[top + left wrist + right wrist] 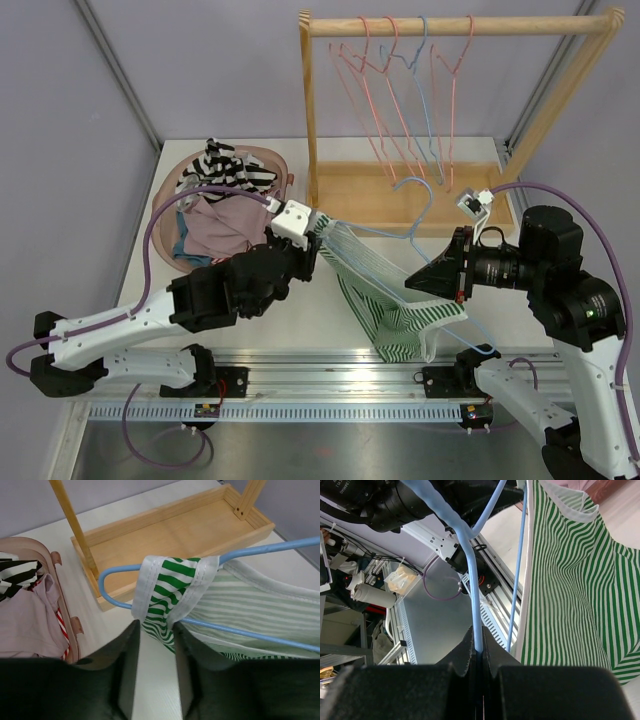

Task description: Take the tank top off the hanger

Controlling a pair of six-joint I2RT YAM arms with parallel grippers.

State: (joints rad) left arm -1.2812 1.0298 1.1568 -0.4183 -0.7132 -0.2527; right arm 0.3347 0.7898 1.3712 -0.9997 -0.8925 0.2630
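Tank top (385, 290), green-white stripe, is on a blue hanger (372, 232), held up over the table (300, 322) between both arms. One strap (172, 587) is looped over the hanger shoulder directly ahead of the left gripper (156, 630), touching its tips. The jaws stand part-spread with the strap's lower edge dipping between them; cannot tell if it's actually pinched or only sitting in the gap. The body of the top hangs away to the right of that gripper and sags toward the table. Right gripper (477, 647) is pressed together on the hanger wire, with the striped fabric just to its right in the right wrist view. Key relation: the hanger's long axis runs roughly from the left gripper across to the right one. Its rounded end bend (102, 580) pokes out just left of the strap, so I judge the strap has to slide leftward off that end while the right arm holds the wire. The left arm is the nearer one to the strap. Further out, a wooden rack (460, 26) with spare hangers (400, 90) stands beyond both grippers. A pink basket (62, 592) of clothes sits to the left of the left gripper. No brand, label or readable writing seen on the top or hanger; any print on the arms is too small.
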